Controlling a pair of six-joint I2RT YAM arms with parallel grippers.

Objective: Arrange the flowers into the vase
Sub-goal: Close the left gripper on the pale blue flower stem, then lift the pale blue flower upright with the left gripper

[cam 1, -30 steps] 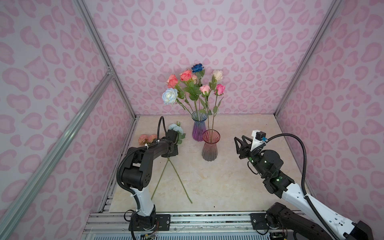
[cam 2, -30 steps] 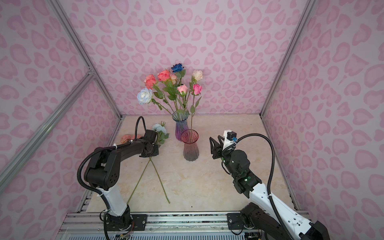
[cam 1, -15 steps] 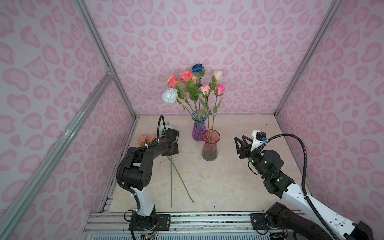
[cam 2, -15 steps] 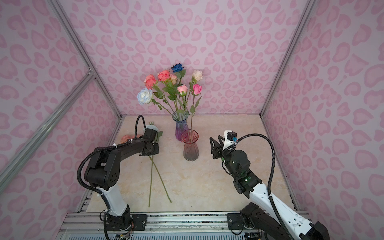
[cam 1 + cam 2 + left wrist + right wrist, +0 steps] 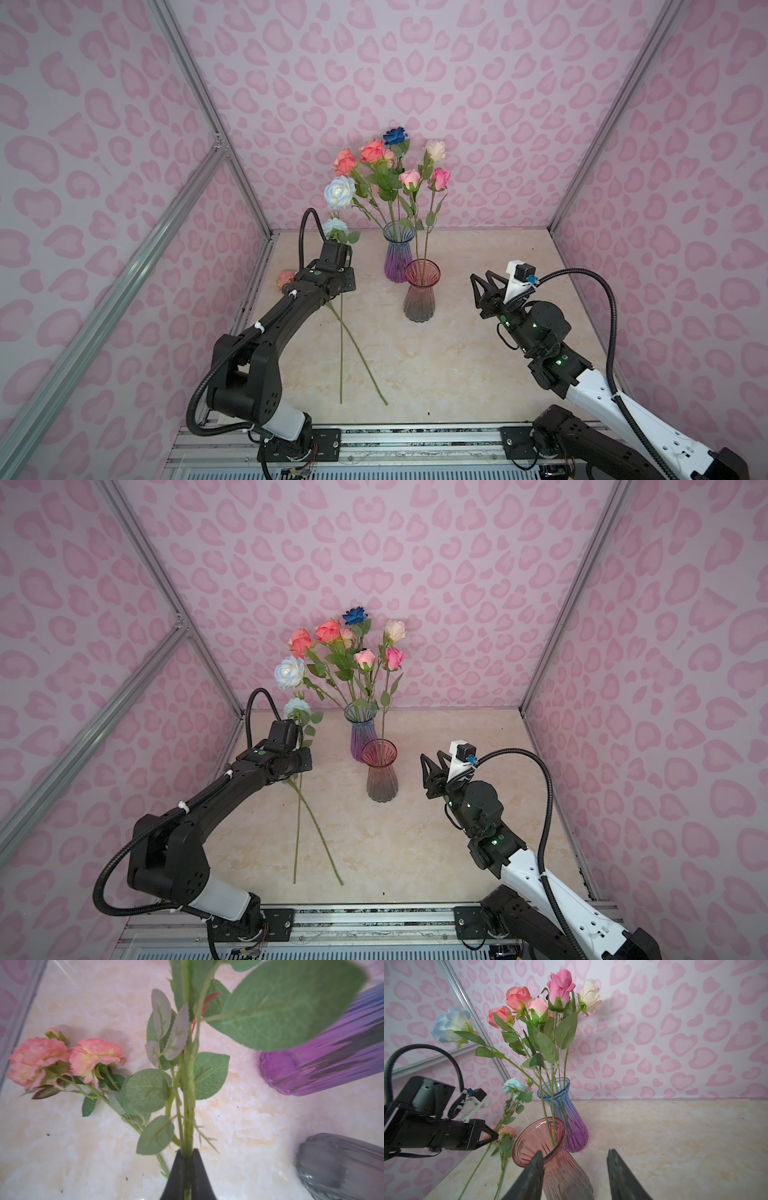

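With left fingers (image 5: 178, 1169) clamped on the stem (image 5: 188, 1105) of a pale blue rose (image 5: 335, 226), left of centre, beside the purple vase (image 5: 398, 257). With right fingers (image 5: 532, 1176) parted and empty, right of the red vase (image 5: 420, 297). Upper centre, roses (image 5: 372, 150) in both vases.

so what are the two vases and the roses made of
Purple vase and red vase: see-through, ribbed, glossy, with stems showing through the walls, so tinted glass or clear plastic. Roses: matte, cloth-like petals, probably fabric. The pale blue rose has a smooth plastic-looking stem and leaves with moulded veins and pale backs, likely coated cloth.
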